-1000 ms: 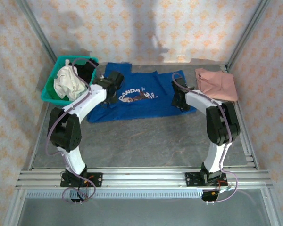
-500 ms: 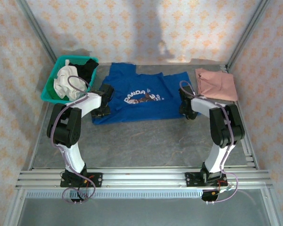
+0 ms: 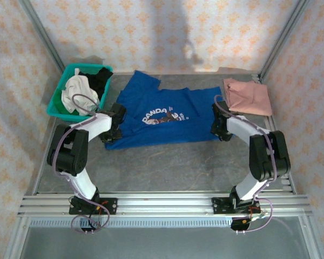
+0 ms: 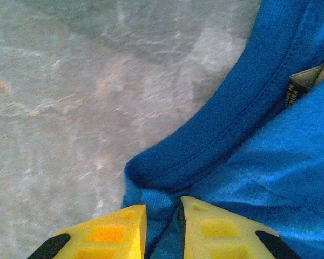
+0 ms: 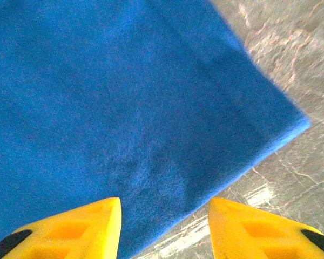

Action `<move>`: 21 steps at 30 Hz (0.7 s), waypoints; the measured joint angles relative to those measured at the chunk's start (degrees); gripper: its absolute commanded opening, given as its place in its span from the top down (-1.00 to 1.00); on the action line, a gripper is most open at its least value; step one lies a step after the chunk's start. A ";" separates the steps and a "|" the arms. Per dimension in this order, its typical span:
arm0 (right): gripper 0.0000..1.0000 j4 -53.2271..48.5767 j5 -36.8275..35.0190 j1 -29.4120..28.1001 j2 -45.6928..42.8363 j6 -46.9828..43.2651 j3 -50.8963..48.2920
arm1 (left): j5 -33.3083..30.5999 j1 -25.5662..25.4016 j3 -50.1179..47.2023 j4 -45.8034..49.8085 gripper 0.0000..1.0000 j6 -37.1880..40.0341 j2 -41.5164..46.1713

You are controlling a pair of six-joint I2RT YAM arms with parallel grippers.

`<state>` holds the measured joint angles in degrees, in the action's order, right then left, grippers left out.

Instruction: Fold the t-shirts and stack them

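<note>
The left gripper [image 4: 162, 218] is at the blue t-shirt [image 3: 189, 127] beside its neckband, fingers partly open. The right gripper [image 5: 164, 218] is hovering spread wide, empty, over the shirt's corner. From overhead, both sets of fingertips are hidden.

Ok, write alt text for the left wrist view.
Two yellow fingers of the left hand hover over the blue t-shirt just below its ribbed collar, partly open. A small dark label shows inside the neckline at upper right, and grey marbled table takes up the left side.
</note>
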<state>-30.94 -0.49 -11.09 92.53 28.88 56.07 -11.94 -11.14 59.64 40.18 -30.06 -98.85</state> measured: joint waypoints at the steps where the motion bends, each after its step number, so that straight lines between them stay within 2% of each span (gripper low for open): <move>1: 0.01 0.00 -0.13 0.00 -0.79 -0.04 0.02 | -0.61 0.02 -0.13 0.79 0.54 0.00 0.92; 4: 0.08 0.39 -0.92 0.04 -0.72 -0.42 0.59 | -2.21 0.04 -0.13 2.27 0.50 -0.22 3.43; 7: 0.11 0.35 -1.88 0.59 5.25 -0.42 3.54 | -4.70 0.17 -0.13 3.34 0.49 -0.57 4.87; 9: 0.10 0.98 -1.86 0.94 8.00 -0.26 3.23 | -5.97 0.50 -0.22 4.09 0.36 -0.92 4.92; 13: 0.10 1.88 -2.47 1.03 5.68 1.14 0.07 | -6.14 1.07 -0.79 4.63 0.27 -1.51 5.70; 15: 0.09 2.05 -2.49 1.03 3.82 1.99 -2.27 | -2.97 0.90 -1.07 3.87 0.15 -1.57 8.09; 18: 0.09 2.01 -2.21 1.03 1.92 2.64 -4.33 | -0.48 -1.97 -0.42 2.29 0.05 -2.29 10.97; 21: 0.09 2.03 -2.01 1.03 1.07 2.86 -5.09 | 3.43 -8.46 3.39 -0.74 0.04 -3.61 9.51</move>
<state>-28.91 -2.50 -10.07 93.60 31.75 50.98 -8.51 -19.59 63.02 39.44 -33.67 -89.34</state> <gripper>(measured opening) 0.457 0.475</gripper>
